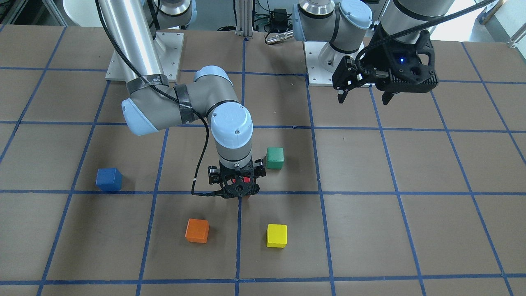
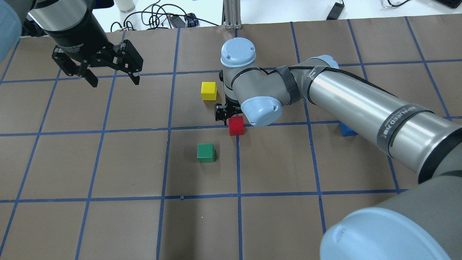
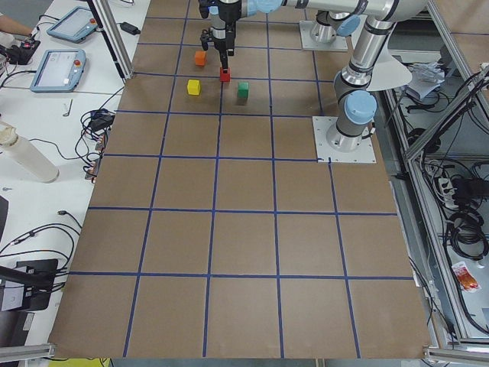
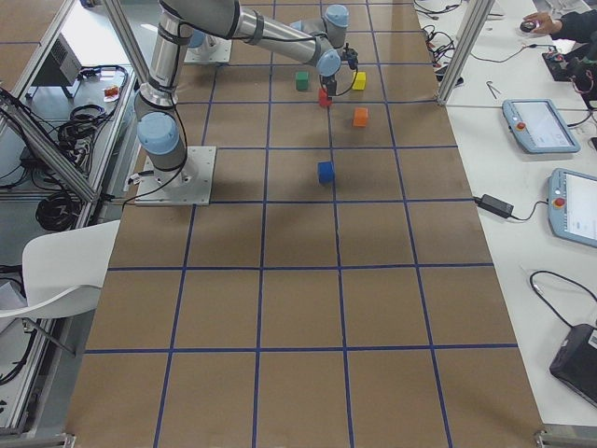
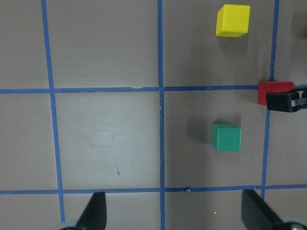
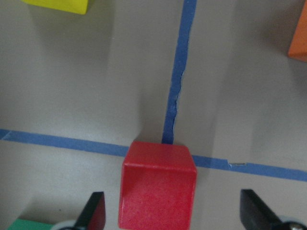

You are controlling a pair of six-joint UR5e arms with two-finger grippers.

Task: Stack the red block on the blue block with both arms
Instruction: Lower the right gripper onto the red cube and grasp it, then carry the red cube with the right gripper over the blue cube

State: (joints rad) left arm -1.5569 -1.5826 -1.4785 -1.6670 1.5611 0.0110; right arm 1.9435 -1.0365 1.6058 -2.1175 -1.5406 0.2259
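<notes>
R gripper (image 1: pixel 238 185): I saw it pointing straight down over the small matte red cube (image 2: pixel 236 125), black fingers (image 6: pixel 93 213) spread wide. In the wrist cam the cube sat between them w/ a gap on each side, nothing touching.
R arm (image 2: pixel 361 104): silver-grey w/ light-blue caps, reached in from the right and ended mid-table.
Red cube: flat on the brown paper table (image 2: pixel 108 162), on a crossing of the blue tape lines, about mid-table.
Blue cube: small matte blue cube (image 1: pixel 109 179) sat alone to the right of the red cube, well apart from it. In the overhead cam it was half hidden behind the R arm.
L gripper (image 2: pixel 114 82): hung high over the left far part of the table, fingers wide apart, holding nothing, well away from every cube.
Green cube: small green cube (image 2: pixel 205 152) lay near side and a bit left of the red cube, close but not touching.
Yellow cube: small yellow cube (image 2: pixel 208 90) lay far side and left of the red cube, apart from it.
Orange cube: small orange cube (image 1: pixel 197 230) lay far side and right of the red cube, and I couldn't see it in the overhead cam.
</notes>
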